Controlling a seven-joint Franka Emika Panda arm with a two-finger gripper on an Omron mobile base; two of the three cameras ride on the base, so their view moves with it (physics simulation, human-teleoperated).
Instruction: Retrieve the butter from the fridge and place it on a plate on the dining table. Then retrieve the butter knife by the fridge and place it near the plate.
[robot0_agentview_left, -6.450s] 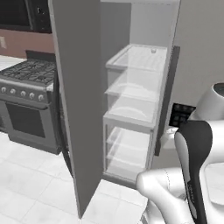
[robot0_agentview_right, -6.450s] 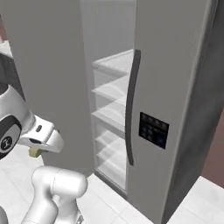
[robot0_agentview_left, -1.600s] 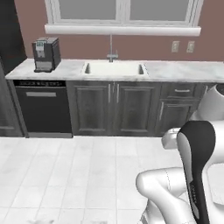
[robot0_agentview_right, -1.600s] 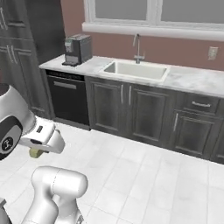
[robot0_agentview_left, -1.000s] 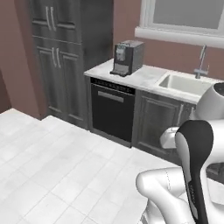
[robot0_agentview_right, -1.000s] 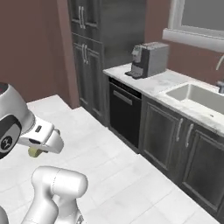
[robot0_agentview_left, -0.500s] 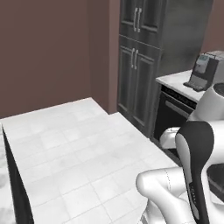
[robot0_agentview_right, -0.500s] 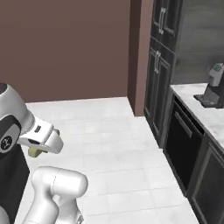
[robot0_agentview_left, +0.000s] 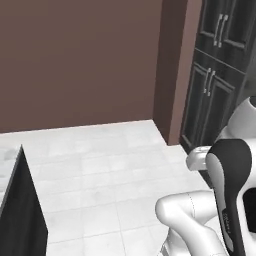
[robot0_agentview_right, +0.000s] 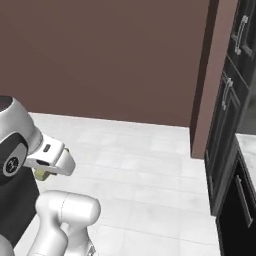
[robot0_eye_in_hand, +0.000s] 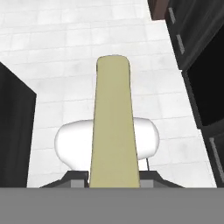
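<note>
The butter (robot0_eye_in_hand: 113, 127) is a pale yellow-green stick that runs up the middle of the hand view, standing out from between the fingers of my gripper (robot0_eye_in_hand: 113, 180), which is shut on it. In the right base view the gripper (robot0_agentview_right: 44, 173) hangs low at the left, beside the arm's white elbow, and a corner of the butter (robot0_agentview_right: 40, 174) peeks out below the hand. White floor tiles lie beneath it. The fridge, the plate and the butter knife are out of view.
A plain brown wall (robot0_agentview_left: 80, 60) stands ahead across the white tiled floor (robot0_agentview_left: 100, 170). Tall dark wood cabinets (robot0_agentview_left: 220, 80) rise at the right. A dark-sided block (robot0_agentview_left: 20, 215) with a pale top stands close at the lower left.
The base has turned, so the whole scene has slid right: the coffee machine and oven left the picture and the brown wall came in. The butter stays in the grip.
</note>
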